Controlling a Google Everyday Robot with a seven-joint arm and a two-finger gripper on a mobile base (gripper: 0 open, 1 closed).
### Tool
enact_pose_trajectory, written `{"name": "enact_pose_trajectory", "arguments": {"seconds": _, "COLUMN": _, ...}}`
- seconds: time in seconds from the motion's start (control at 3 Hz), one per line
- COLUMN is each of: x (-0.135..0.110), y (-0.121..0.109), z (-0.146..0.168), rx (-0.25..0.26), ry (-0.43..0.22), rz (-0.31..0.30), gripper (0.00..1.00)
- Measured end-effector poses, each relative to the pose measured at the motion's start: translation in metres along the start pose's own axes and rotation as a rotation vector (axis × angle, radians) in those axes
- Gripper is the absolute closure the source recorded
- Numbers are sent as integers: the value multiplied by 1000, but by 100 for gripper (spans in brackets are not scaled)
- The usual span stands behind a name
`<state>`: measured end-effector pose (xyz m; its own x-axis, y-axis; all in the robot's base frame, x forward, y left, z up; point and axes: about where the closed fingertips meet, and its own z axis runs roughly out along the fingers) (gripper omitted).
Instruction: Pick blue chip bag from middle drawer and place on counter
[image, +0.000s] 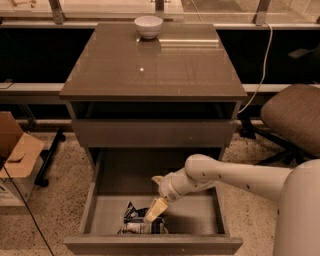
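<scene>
Nearest, pulled wide open: the middle drawer (100, 215), with the blue chip bag (133, 223) lying crumpled on its pale floor close to the front wall, left of centre. Just over the bag's right edge, angled down into the drawer from the right: the gripper (156, 210), wide open. Above, a closed drawer front (152, 133). Farther back, the glossy counter (150, 70), with a white bowl (148, 26) at its far edge.
</scene>
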<state>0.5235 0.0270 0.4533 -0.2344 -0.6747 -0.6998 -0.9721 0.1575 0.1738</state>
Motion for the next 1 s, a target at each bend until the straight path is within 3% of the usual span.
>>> {"name": "enact_pose_trajectory", "arguments": {"seconds": 0.67, "x": 25, "y": -1, "z": 50, "rx": -48, "ry": -13, "rz": 47, "gripper": 0}}
{"name": "enact_pose_trajectory", "arguments": {"seconds": 1.0, "x": 36, "y": 1, "z": 64, "rx": -65, "ry": -15, "rz": 72, "gripper": 18}}
